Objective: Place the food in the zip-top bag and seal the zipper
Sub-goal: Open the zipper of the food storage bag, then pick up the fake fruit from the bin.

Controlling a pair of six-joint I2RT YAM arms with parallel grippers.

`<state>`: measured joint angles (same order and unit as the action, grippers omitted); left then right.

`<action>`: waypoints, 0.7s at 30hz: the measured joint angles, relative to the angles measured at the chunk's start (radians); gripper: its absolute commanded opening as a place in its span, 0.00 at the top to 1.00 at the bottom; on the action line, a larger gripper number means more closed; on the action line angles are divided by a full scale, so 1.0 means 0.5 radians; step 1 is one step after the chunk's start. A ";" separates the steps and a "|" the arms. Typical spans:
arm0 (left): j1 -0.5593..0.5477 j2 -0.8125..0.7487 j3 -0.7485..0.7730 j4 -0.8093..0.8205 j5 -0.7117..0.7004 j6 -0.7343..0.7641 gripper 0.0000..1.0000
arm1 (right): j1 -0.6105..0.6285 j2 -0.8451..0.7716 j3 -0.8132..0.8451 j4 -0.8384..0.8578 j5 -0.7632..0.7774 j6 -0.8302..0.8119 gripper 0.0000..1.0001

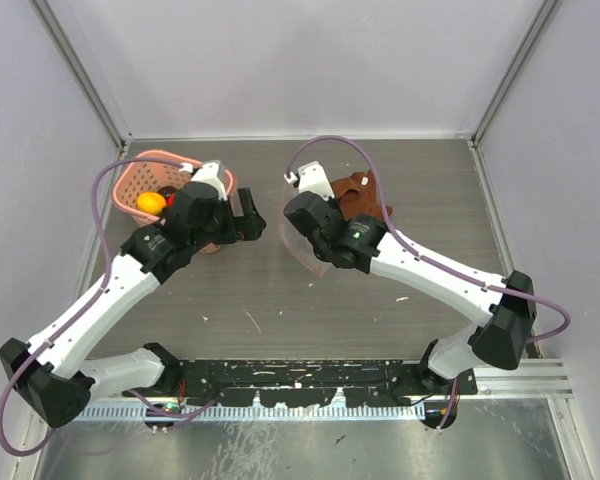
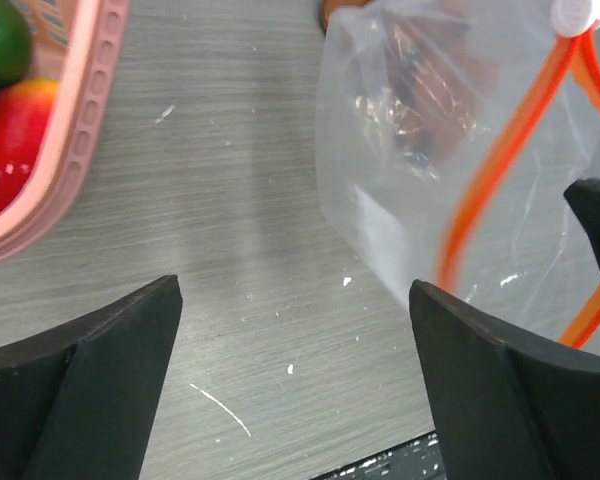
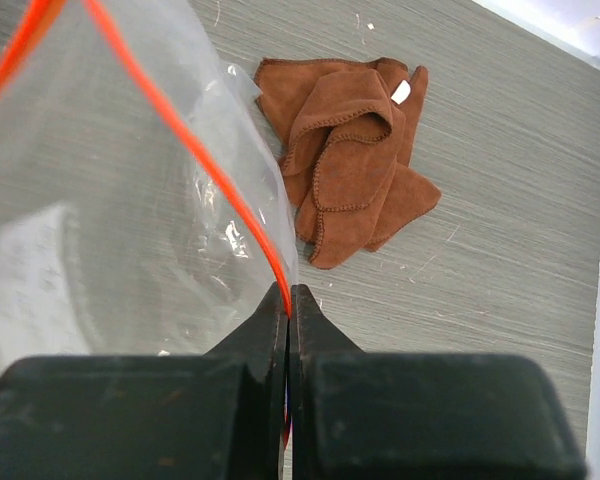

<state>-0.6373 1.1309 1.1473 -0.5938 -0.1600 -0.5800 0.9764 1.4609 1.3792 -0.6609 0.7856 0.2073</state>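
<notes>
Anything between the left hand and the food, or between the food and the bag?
Only the wall of the pink basket: the food lies inside it, beside the open left hand. Between basket and zip-top bag the table is bare. The right hand pinches the bag at its zipper; the brown cloth lies beyond.

lighting: bright, even, diffuse from above; soft faint shadows beneath the arms on the desk (image 1: 280, 300). overhead view: sharp, pale walls slightly washed out. left wrist view: zip-top bag (image 2: 380, 230) and zipper (image 2: 512, 150) blurred, white glare patch on the plastic; basket (image 2: 85, 120) soft. right wrist view: right end effector (image 3: 290, 295) out of focus up close; cloth (image 3: 345, 170) crisp.
</notes>
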 measured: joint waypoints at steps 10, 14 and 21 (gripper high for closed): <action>0.307 -0.111 -0.002 -0.053 -0.002 0.188 0.02 | 0.026 0.088 0.063 -0.029 -0.018 -0.004 1.00; 0.494 -0.032 0.101 -0.154 0.022 0.273 0.02 | 0.043 0.102 0.080 -0.040 -0.022 0.000 1.00; 0.706 0.146 0.272 -0.253 0.144 0.348 0.02 | 0.079 0.159 0.140 -0.049 -0.035 0.001 1.00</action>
<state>-0.2844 1.2037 1.2831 -0.7200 -0.0879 -0.4061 1.0161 1.5402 1.4490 -0.6853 0.7681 0.2077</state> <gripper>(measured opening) 0.981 0.035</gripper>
